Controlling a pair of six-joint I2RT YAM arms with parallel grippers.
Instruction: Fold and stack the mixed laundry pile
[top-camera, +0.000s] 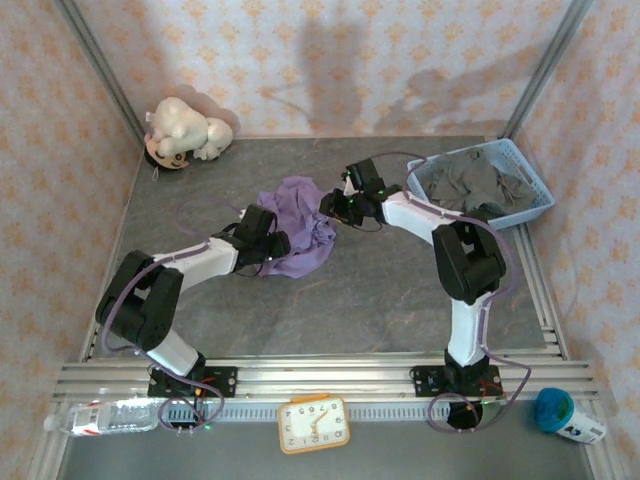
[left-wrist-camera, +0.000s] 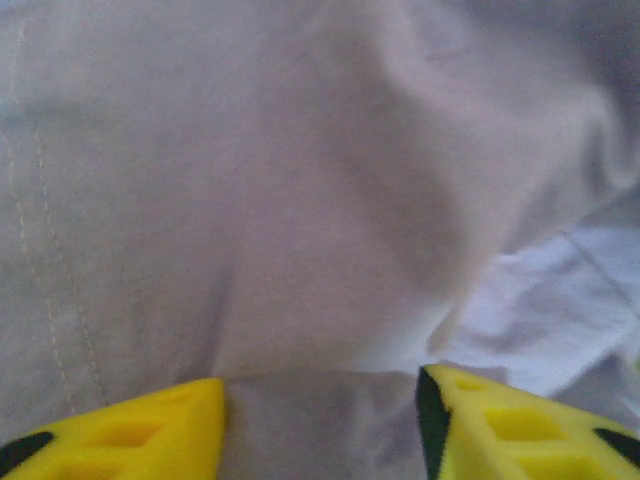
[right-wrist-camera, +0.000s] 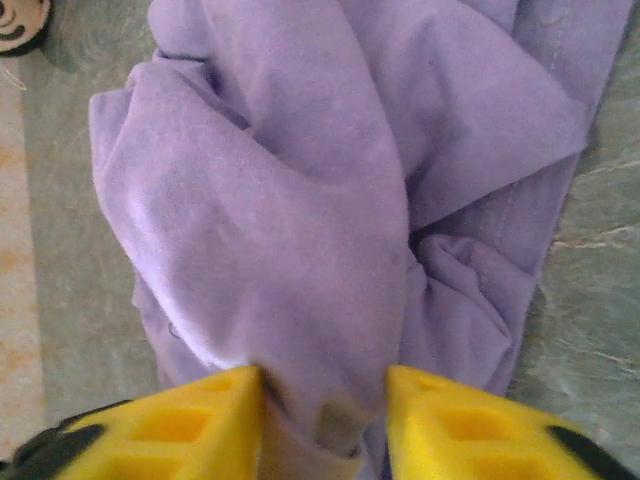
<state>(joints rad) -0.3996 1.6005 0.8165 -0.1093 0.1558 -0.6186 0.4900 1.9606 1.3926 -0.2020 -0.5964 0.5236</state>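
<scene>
While right jaws close on the lilac shirt, left jaws' hold is unclear

The lilac-purple shirt lies crumpled on the grey-green, stone-patterned desk. A thick fold of it runs down between the yellow fingers of the right gripper, touching both. A stitched hem shows at upper right.
</scene>
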